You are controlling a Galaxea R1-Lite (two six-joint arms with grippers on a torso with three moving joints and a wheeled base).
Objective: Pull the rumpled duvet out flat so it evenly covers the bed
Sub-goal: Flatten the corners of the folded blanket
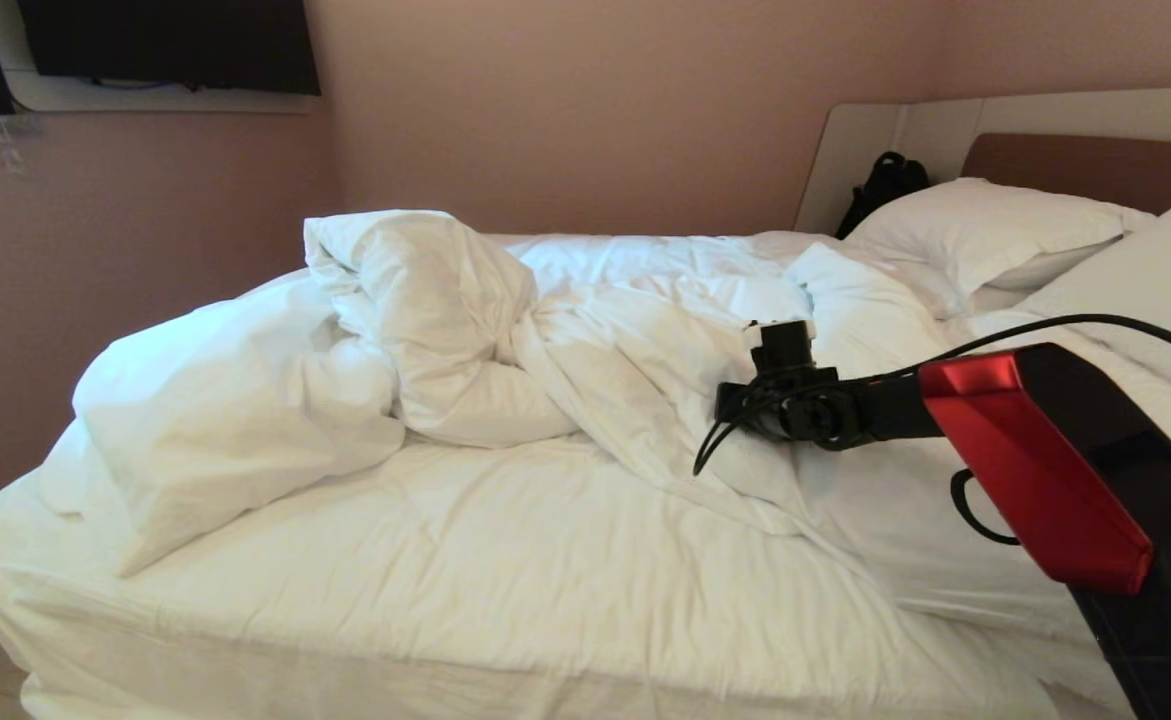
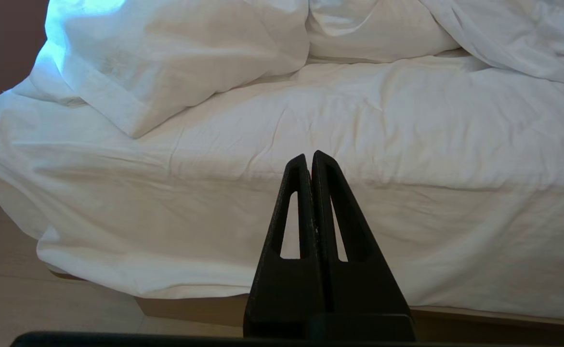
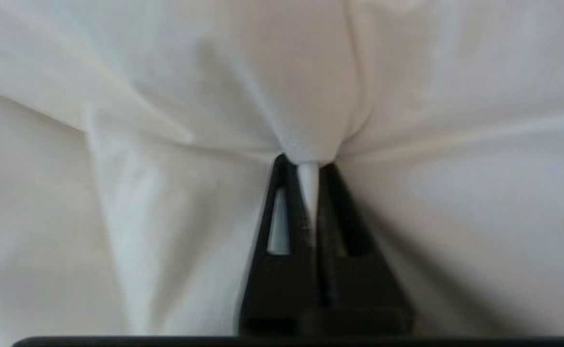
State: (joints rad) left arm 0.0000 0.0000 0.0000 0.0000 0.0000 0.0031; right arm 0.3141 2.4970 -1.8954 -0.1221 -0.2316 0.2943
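Observation:
The white duvet (image 1: 425, 330) lies rumpled in a heap across the middle and left of the bed (image 1: 1085, 165). My right arm (image 1: 815, 410) reaches in from the right over the crumpled middle part. In the right wrist view my right gripper (image 3: 309, 164) is shut on a pinched fold of the duvet (image 3: 306, 120), and creases fan out from the pinch. My left gripper (image 2: 309, 156) is shut with nothing in it. It hangs low beside the bed, facing white fabric (image 2: 359, 144) draped over the tan base (image 2: 190, 308).
Two white pillows (image 1: 985, 235) (image 1: 1145, 280) lie at the head end on the right. A black bag (image 1: 885, 185) leans in the corner behind them. A pink wall runs along the far side of the bed. Pale floor (image 2: 12, 289) shows by the near corner.

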